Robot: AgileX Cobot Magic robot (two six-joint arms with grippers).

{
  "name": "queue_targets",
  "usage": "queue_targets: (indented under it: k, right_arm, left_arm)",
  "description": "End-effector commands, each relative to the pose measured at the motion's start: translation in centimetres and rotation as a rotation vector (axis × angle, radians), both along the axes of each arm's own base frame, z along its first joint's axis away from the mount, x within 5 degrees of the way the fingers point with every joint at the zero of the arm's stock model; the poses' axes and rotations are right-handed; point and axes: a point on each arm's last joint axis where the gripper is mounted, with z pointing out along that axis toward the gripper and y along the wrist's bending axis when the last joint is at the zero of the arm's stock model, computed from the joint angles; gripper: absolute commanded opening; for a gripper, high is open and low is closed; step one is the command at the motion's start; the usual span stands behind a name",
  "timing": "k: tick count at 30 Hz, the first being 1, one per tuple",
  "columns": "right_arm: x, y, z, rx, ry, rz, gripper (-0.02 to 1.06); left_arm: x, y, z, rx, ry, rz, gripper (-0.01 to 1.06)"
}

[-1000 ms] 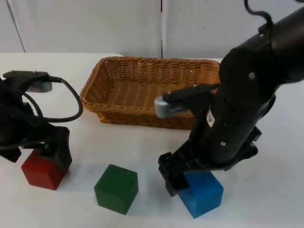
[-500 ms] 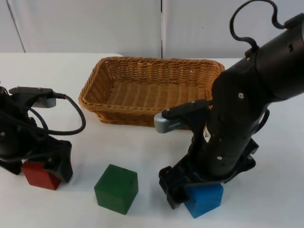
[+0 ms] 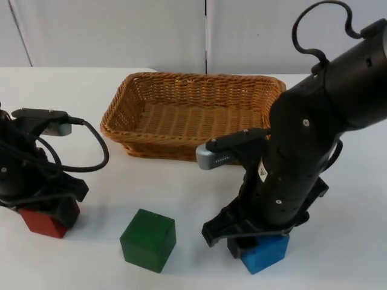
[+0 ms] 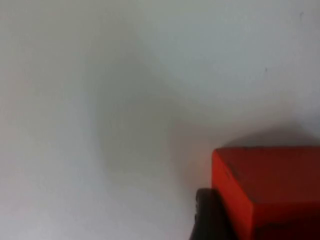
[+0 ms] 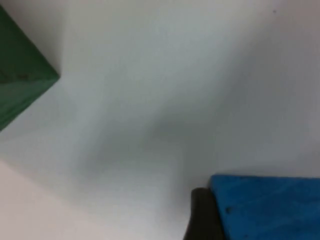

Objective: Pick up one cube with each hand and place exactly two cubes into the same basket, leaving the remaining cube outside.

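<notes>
Fingers of our left gripper (image 3: 45, 211) sit down over the red wooden cube (image 3: 41, 222) near the table's left edge; one black fingertip (image 4: 210, 217) presses against the cube's side (image 4: 270, 190), though we cannot tell whether the grip is fully shut. Our right gripper (image 3: 245, 238) is lowered onto the blue wooden cube (image 3: 266, 252) at the front right, a fingertip (image 5: 202, 215) touching its side (image 5: 270, 205); again we cannot tell if it is clamped. Between them the green wooden cube (image 3: 148, 240) stands alone on the white table top (image 3: 181, 181), apart from both grippers. Behind it rests the rectangular woven wicker basket (image 3: 121, 121) with no cube inside.
</notes>
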Motion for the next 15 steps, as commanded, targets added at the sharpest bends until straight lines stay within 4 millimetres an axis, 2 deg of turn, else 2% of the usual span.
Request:
queue_targets:
  k: [1,3,4,5,9,10,13,14,15]
  right_arm:
    - [-0.1,0.2,0.4,0.007,-0.003,0.002,0.13]
    - [-0.1,0.2,1.2,0.013,-0.015,0.018,0.0]
    - [-0.1,0.2,1.8,0.021,-0.025,0.02,0.0]
    - [-0.1,0.2,1.8,0.021,-0.025,0.02,0.0]
    - [-0.3,0.0,4.6,0.047,-0.061,0.031,0.0]
    - [-0.3,0.0,4.6,0.047,-0.061,0.031,0.0]
    - [-0.7,-0.4,7.5,0.063,-0.087,0.048,0.0]
    - [-0.8,-0.6,8.2,0.067,-0.093,0.049,0.0]
    - [-0.8,-0.6,8.2,0.067,-0.093,0.049,0.0]
  left_arm:
    - [0.0,-0.2,-0.1,0.001,-0.003,0.0,0.23]
    - [-0.1,-0.2,0.0,-0.002,0.007,-0.003,0.02]
    - [-0.1,-0.2,0.3,-0.004,0.004,-0.001,0.0]
    - [-0.1,-0.2,0.3,-0.004,0.004,-0.001,0.0]
    - [-0.1,-0.3,2.0,-0.019,-0.023,0.025,0.0]
    - [-0.1,-0.3,2.0,-0.019,-0.023,0.025,0.0]
    - [-0.3,-0.4,4.4,-0.036,-0.063,0.032,0.0]
    - [-0.4,-0.4,5.2,-0.042,-0.08,0.036,0.0]
    - [-0.4,-0.4,5.2,-0.042,-0.08,0.036,0.0]
